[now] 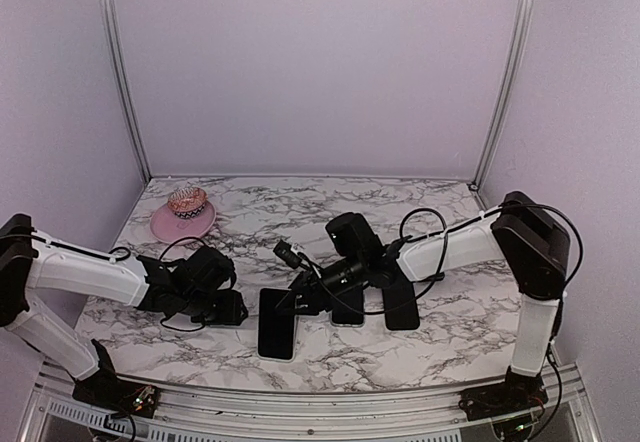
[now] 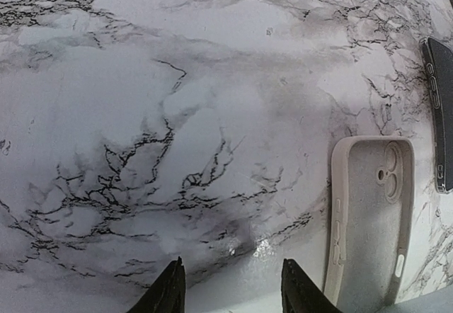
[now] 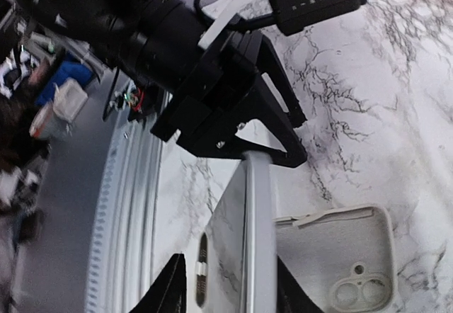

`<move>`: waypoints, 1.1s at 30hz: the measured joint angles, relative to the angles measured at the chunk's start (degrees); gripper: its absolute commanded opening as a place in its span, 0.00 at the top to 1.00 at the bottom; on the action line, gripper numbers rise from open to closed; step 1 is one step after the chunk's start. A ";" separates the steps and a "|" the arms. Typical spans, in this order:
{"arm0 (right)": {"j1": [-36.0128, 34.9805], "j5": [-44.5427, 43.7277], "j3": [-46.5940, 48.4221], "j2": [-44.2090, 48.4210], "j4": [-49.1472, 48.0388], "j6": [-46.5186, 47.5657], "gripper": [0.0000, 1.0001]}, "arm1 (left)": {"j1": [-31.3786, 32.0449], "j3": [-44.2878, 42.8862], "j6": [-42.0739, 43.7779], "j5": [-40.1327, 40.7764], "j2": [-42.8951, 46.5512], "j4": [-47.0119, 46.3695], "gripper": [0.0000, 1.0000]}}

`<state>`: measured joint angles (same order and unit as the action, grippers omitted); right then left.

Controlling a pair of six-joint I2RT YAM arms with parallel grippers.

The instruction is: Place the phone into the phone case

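Observation:
My right gripper (image 3: 226, 288) is opening, with the phone (image 3: 258, 242) edge-on between its fingers, silver frame up, with its glossy face reflecting the marble. The beige phone case (image 3: 340, 256) lies open side up right beside the phone, camera hole toward me. It also shows in the left wrist view (image 2: 371, 221), empty. In the top view the phone (image 1: 277, 327) is a dark slab near the front edge below the right gripper (image 1: 292, 297), and the case is hidden. My left gripper (image 2: 230, 288) is open and empty over bare marble; its black body (image 3: 226, 107) meets the phone's far end.
Two other dark slabs (image 1: 347, 307) (image 1: 402, 307) lie under the right arm; one shows in the left wrist view (image 2: 442, 115). A pink hat-like object (image 1: 183, 217) sits at the back left. The metal rail (image 1: 300, 402) runs along the front edge.

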<state>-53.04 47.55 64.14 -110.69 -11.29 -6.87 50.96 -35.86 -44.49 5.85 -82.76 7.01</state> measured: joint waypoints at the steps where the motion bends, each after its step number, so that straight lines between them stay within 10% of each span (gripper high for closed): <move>1: 0.11 -0.63 0.00 -0.33 0.24 0.00 0.53 | 0.00 -0.15 0.17 0.00 -0.13 -0.02 0.53; 11: 0.70 -12.83 1.29 -2.78 6.16 4.72 0.39 | 0.04 -4.37 3.74 0.72 -3.87 -0.17 0.48; 18: 0.83 -22.03 1.29 -2.80 8.52 7.45 0.01 | 0.11 -6.05 6.91 1.05 -6.08 -0.24 0.45; 26: 0.39 -32.41 2.82 -2.64 13.11 7.21 0.09 | 0.63 -6.95 9.38 -0.57 -7.56 -0.35 0.50; 33: -3.39 -37.64 -0.55 4.61 18.18 -8.09 0.44 | 2.84 -3.21 11.19 -4.74 -2.01 -1.01 0.55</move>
<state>-56.42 9.91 63.59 -106.08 6.90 -14.96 53.80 -39.07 -33.30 1.10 -84.77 6.00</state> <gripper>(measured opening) 0.661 0.470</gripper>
